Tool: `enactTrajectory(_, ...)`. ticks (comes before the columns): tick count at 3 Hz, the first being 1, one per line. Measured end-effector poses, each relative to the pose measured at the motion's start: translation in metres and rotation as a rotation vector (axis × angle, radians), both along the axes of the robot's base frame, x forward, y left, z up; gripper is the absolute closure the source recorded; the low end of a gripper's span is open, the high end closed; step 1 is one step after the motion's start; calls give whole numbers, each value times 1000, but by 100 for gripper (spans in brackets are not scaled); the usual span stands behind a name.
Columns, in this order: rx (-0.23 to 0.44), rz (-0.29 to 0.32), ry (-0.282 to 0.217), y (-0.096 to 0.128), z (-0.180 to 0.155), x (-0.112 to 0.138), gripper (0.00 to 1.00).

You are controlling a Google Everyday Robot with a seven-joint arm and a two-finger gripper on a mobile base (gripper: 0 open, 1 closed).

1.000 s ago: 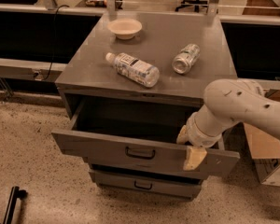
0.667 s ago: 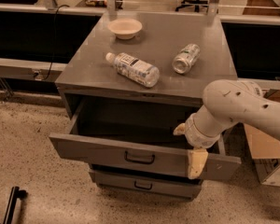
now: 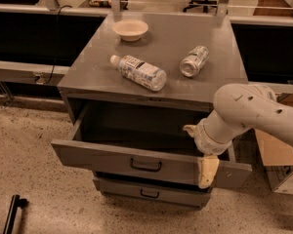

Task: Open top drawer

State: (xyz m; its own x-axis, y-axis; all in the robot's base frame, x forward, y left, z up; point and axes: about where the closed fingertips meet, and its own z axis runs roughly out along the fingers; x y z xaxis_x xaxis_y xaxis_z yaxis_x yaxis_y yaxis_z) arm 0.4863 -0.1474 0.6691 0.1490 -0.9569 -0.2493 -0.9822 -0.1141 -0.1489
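A: Nearest first. What's lowest at the front?

B: A shorter drawer, slightly open, its handle untouched. Above it the top drawer stands well out from under the front edge of the tabletop, with the deep grey inside open to view. I'd judge the task nearly done.

A: And the gripper?

B: The gripper sits below the front right corner, far from the black handle. Its jaws are spread. One pale finger hangs down outside the front panel and the other points into the cavity. I can't quite tell whether the inner one touches the panel.

A: So what could go wrong?

B: It is hooked at the right end, so a pull there loads one side. The drawer could skew on its runners and bind. The outer finger only drapes over the lip, so it could slide off if the arm lifts. Hauling much further might run the drawer off its stops.

A: Anything on top?

B: A plastic bottle lies on its side near the front edge, left of centre. A can lies on its side toward the right edge. A bowl sits by the back edge. A jolt could roll the bottle or can forward, off the front edge and into the drawer
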Motion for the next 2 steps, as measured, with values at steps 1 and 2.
enactTrajectory(1,5,-3,2,1,23,-6,0)
enactTrajectory(2,-11,-21,17,-3,60,-7,0)
